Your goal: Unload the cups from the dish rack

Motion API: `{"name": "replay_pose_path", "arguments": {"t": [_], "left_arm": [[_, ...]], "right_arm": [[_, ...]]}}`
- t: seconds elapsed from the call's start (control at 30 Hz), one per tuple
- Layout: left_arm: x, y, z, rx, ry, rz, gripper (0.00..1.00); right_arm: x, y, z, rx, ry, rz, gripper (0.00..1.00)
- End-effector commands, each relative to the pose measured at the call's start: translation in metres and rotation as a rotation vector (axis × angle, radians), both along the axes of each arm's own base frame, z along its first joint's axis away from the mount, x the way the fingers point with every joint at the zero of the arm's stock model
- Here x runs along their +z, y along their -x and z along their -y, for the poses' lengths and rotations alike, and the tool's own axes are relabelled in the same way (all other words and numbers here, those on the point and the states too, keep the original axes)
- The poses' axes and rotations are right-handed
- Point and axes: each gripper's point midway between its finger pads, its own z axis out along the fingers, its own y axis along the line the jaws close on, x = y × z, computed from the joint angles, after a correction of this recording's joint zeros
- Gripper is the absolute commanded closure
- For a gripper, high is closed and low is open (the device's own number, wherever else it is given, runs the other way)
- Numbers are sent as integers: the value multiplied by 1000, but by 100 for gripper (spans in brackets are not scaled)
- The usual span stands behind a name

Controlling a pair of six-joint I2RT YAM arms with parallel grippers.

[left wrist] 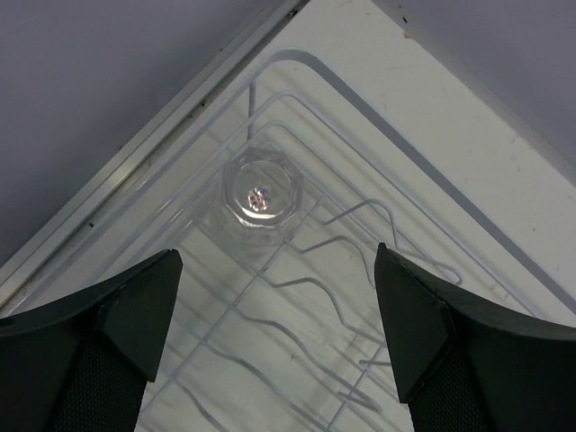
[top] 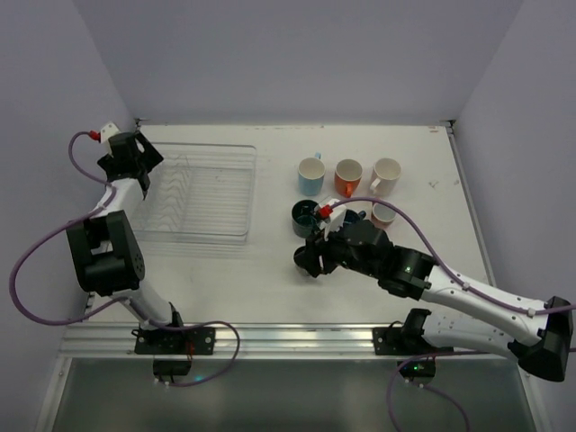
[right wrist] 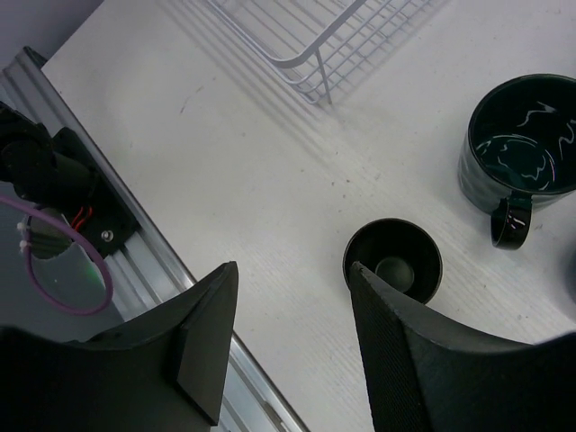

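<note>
The see-through dish rack (top: 200,193) lies on the left of the table. A clear glass (left wrist: 261,200) stands upside down in its far left corner. My left gripper (left wrist: 277,252) hovers open just short of the glass, nothing between its fingers. On the right stand a light blue cup (top: 310,174), an orange cup (top: 348,175), a white cup (top: 385,174), a small pink cup (top: 383,213) and a dark teal mug (right wrist: 522,144). A small dark brown cup (right wrist: 393,261) stands upright on the table at the tip of one finger of my right gripper (right wrist: 292,267), whose jaws are open over bare table.
The rack's near right corner (right wrist: 306,45) is a little way beyond the right gripper. The metal rail at the table's near edge (right wrist: 180,270) runs on the near side of the right gripper. The right arm (top: 396,265) lies over the table below the row of cups.
</note>
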Motion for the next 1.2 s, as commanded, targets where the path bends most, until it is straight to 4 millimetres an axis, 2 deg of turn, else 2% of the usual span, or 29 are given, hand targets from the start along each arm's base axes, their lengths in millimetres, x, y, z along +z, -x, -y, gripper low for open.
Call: {"name": "replay_pose_path", "arguments": {"t": [0.0, 0.13, 0.33, 0.6, 0.67, 0.87, 0.97, 1.17], "left_arm": [[35, -32, -15, 18, -29, 155, 7], [15, -39, -20, 25, -32, 124, 9], [-1, -45, -30, 37, -38, 107, 12], [-13, -56, -36, 36, -41, 98, 15], [-12, -59, -36, 29, -47, 106, 18], [-25, -60, -37, 25, -46, 87, 27], [-29, -60, -37, 26, -44, 84, 32], [-30, -58, -37, 23, -55, 81, 60]], "right_arm": [[28, -6, -5, -21, -106, 65, 45], [30, -8, -1, -36, -113, 79, 45], [32, -11, 2, -58, -114, 90, 47], [35, -15, 4, -82, -124, 93, 48], [35, -16, 5, -89, -126, 94, 48], [38, -18, 7, -102, -130, 101, 48], [40, -18, 8, -108, -133, 105, 48], [42, -19, 13, -123, -141, 111, 48]]}}
